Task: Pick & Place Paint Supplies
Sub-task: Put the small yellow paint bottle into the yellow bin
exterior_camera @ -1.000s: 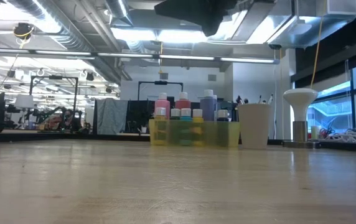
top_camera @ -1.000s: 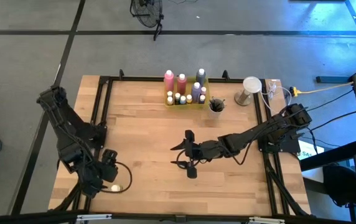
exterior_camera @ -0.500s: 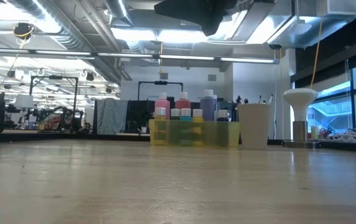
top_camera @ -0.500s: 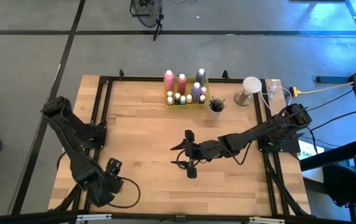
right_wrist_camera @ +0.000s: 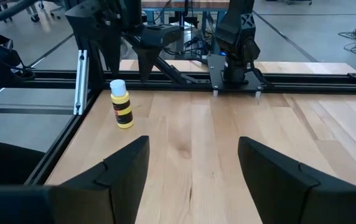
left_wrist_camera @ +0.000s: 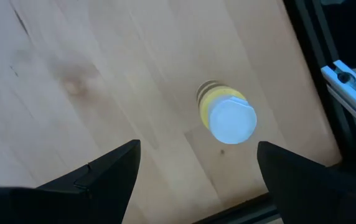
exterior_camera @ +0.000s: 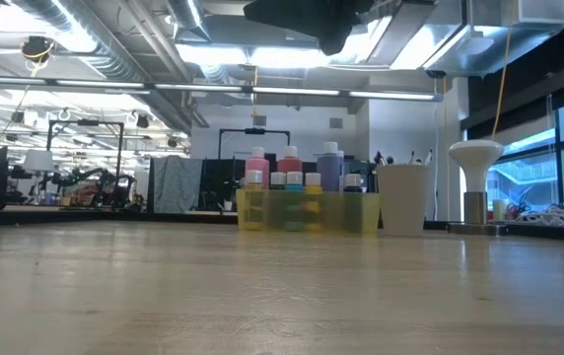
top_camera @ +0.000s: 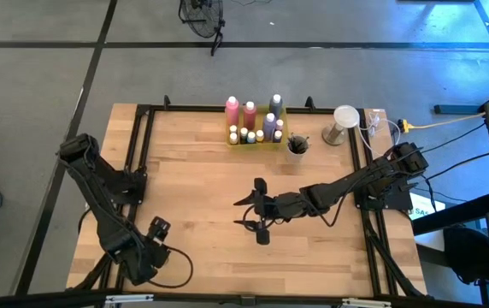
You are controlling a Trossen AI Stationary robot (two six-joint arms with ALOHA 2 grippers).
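Change: since a second ago the left gripper (top_camera: 156, 243) has swung in over the near-left corner of the table (top_camera: 202, 180). It now hangs directly above the yellow bottle (left_wrist_camera: 227, 116), which earlier showed as a pale spot beside it.
Settling: hardly any shift over the last half second, so the approach looks finished.
Meaning: my read is that this is the lining-up for a pick, with the descent already begun.
Left gripper: fingers wide apart, nothing between them.
Bottle: upright, white cap up, standing alone close to the left rail, well apart from the other supplies.
Bottle vs gripper: below the open fingers and a little forward of their midline, not touching either. From across the table, one finger hangs over the cap (right_wrist_camera: 117, 85), the other to the right of it.
Right gripper (top_camera: 246, 214): idle over the table's middle, fingers partly spread and empty.
Other supplies: pink and purple bottles in the tray (top_camera: 257, 142) at the far edge, brushes in the cup (top_camera: 297, 147) just right of it.
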